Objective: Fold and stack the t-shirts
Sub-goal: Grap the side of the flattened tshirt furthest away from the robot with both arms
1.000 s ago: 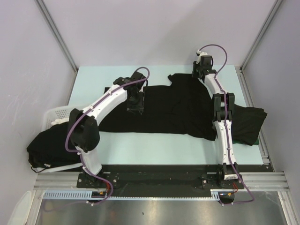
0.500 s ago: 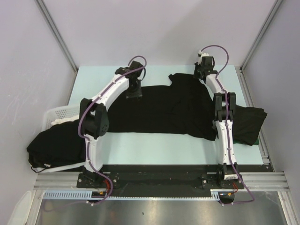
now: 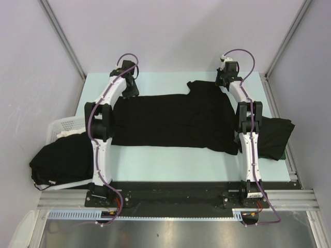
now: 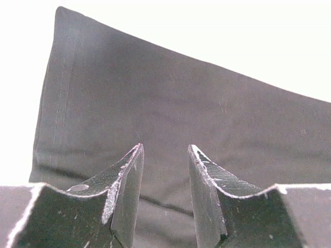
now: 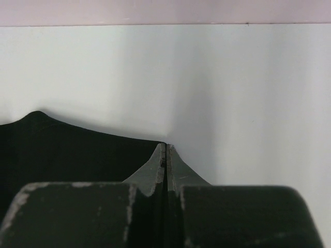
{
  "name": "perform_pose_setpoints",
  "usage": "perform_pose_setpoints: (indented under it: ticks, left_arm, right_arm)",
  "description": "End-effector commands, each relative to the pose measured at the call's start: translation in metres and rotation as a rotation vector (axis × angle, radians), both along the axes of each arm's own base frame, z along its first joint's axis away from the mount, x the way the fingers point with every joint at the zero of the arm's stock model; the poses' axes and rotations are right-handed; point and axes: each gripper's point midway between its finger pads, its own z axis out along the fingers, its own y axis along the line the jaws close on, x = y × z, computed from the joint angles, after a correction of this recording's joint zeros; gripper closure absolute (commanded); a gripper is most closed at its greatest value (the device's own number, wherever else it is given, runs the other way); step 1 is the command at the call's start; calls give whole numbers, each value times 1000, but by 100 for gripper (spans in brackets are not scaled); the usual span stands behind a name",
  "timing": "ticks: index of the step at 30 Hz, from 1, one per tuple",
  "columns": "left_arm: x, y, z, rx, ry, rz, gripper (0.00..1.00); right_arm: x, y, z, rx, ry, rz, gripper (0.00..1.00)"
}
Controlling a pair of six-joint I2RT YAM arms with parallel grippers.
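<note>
One black t-shirt (image 3: pixel 170 121) lies spread across the middle of the pale table (image 3: pixel 155 155), with some soft wrinkles near its right side. Another black shirt (image 3: pixel 276 134) lies at the right edge of the top view, and a dark heap of shirts (image 3: pixel 57 160) fills the white basket (image 3: pixel 64 124) at the lower left.

The left gripper (image 4: pixel 165 150) is at the upper left corner of the spread shirt. Its jaws stand apart over the cloth and hold nothing. The right gripper (image 5: pixel 165 147) is at the upper right corner. Its fingers are pressed together just at the edge of the black cloth. If a thin bit of hem is caught between them, the pictures do not show it.

The cloth looks light, soft and limp. It will probably sag and fold on itself when lifted, and it has no stiffness to push against. A good place to take hold seems to be the two far corners, at the hem, where the fabric is doubled and less likely to slip. A pinch in the middle would only bunch the cloth. Lifting one corner alone would probably drag the shirt crooked.
</note>
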Motion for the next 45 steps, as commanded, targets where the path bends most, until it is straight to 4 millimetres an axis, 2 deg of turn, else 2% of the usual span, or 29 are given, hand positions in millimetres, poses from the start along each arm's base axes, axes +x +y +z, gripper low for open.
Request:
perform_pose_setpoints:
  ticks: [1,5,9,13,16,17,22,32,45]
  left_arm:
    - [32,14,7,-29,-81,45,54]
    - [43,42,7,3,-95,130,53]
    - [39,72,-2,46,-65,200,52]
    - [37,104,-1,67,-63,282,52]
    - [38,112,-2,61,-72,309,52]
    - [40,126,0,56,-81,334,51]
    - [48,129,-10,21,-93,336,51]
    - [68,106,-32,-109,-111,293,52]
    - [67,102,-44,-118,-92,283,54]
  right_arm:
    - [6,-2,68,13,-113,-2,100]
    - [5,-2,69,16,-111,3,100]
    - [5,-4,70,16,-111,2,100]
    - [5,-2,68,20,-111,8,100]
    - [5,1,67,21,-109,15,100]
    - [5,0,69,20,-111,15,100]
    - [3,2,72,14,-111,23,100]
    - [1,2,73,-1,-107,29,100]
    - [-1,6,74,-8,-106,41,100]
